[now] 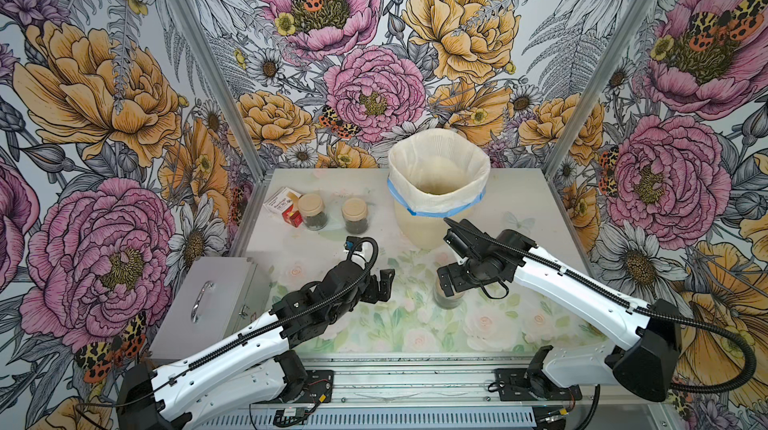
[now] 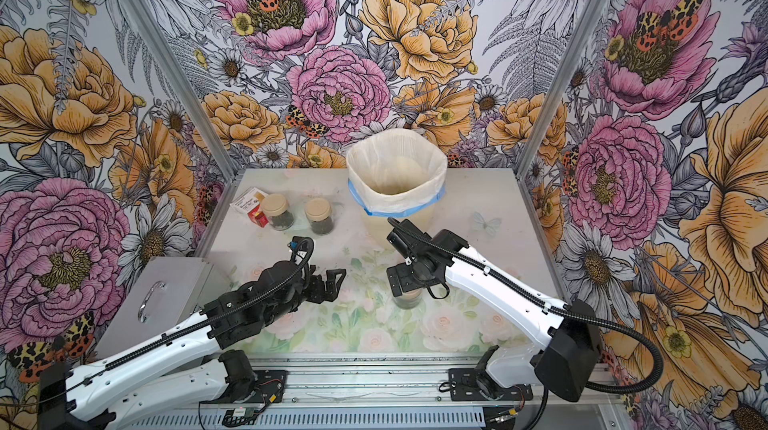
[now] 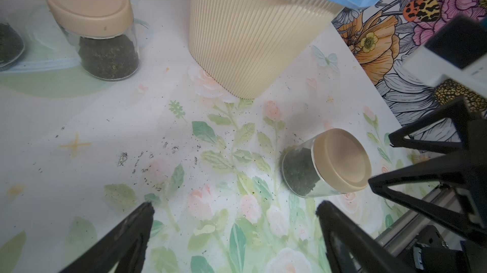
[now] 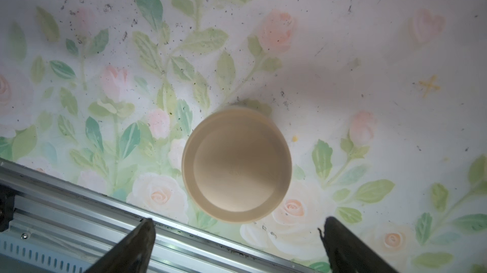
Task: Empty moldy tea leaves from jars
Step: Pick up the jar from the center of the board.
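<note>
Both hands were released and holding nothing. The right hand (image 4: pixel 237 225) hung straight over the nearest jar (image 3: pixel 311 176), its jaws spread wider than the tan lid (image 4: pixel 237 166) and, as far as I could tell, not touching it. The left hand (image 3: pixel 235 207) hovered near that jar, off to one side, jaws apart too. The jar stood upright toward the front of the surface (image 1: pixel 519 208), lid on, with the tea leaves (image 3: pixel 300 171) dark in its lower half. I thought the danger lay in the grip: coming down off-centre, a finger could strike the lid's edge and topple the smooth glass, and with nothing bracing the jar, a pull on the lid might lift the whole thing. Crumbs (image 3: pixel 122 158) already dotted the surface. Further off, a second jar (image 1: pixel 313 216) and a third jar (image 1: pixel 355 220) waited lidded beside a small carton (image 1: pixel 280 203), and the bin (image 1: pixel 415 230) stood behind, close enough for an arm to bump.
</note>
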